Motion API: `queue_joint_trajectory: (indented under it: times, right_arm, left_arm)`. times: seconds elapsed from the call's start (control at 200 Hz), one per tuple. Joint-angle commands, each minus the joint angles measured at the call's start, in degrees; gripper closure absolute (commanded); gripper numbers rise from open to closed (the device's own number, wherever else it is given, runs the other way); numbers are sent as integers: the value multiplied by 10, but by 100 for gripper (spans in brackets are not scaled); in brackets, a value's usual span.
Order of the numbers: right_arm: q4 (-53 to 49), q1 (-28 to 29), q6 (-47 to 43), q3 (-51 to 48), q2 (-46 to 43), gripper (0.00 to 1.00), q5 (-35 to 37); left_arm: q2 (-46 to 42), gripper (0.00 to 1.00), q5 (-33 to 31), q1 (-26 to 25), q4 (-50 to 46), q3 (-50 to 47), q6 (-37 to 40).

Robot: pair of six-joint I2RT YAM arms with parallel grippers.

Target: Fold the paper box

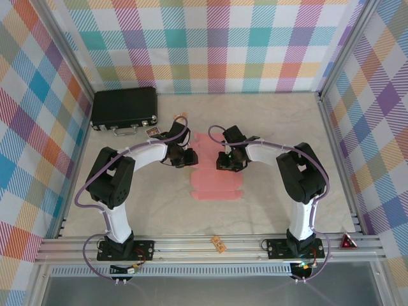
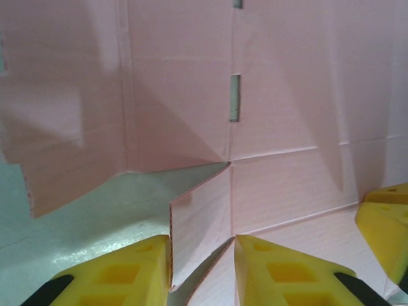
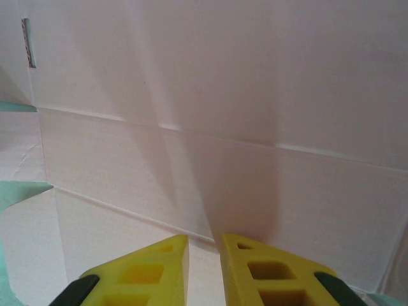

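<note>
Nearest, a small orange tag (image 1: 218,243) lies on the metal rail (image 1: 178,248) between the two arm bases, and a red triangle (image 1: 347,241) sits towards the rail's right end. Further in, the paper box (image 1: 215,183), a flat salmon-pink die-cut sheet with creases and slots, lies in the middle of the tabletop (image 1: 159,207), and both arms bend inward over it. The left hand (image 2: 203,241) is at the sheet's left edge, its yellow fingers (image 2: 127,274) a narrow gap apart with a small raised flap (image 2: 201,217) standing between them; whether they actually pinch the flap I cannot tell. The right hand (image 3: 204,241) is low over the sheet's right side, its fingers nearly together at the end of a crease, and whether they grip any card I cannot tell either. Beyond the hands, a small brown tag (image 1: 153,131) lies on the tabletop just in front of a black hard case (image 1: 124,107), which sits in the far left corner near the plaid back wall (image 1: 210,44).
</note>
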Motion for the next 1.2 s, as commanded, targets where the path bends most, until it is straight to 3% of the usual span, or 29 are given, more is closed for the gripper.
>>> queue_joint_trajectory:
  times: [0.0,0.735,1.12,1.195]
  right_arm:
    - [-8,8,7,-9,24,78,4]
    - [-7,9,9,-8,26,78,1]
    - [4,7,29,-19,-50,77,23]
    - [0,5,29,-20,-71,76,35]
  left_arm:
    - [-4,68,-12,-16,-24,28,18]
    - [59,67,15,-57,-10,73,15]
    - [-8,67,-85,-59,-69,91,34]
    - [-22,71,-96,-63,-78,97,42]
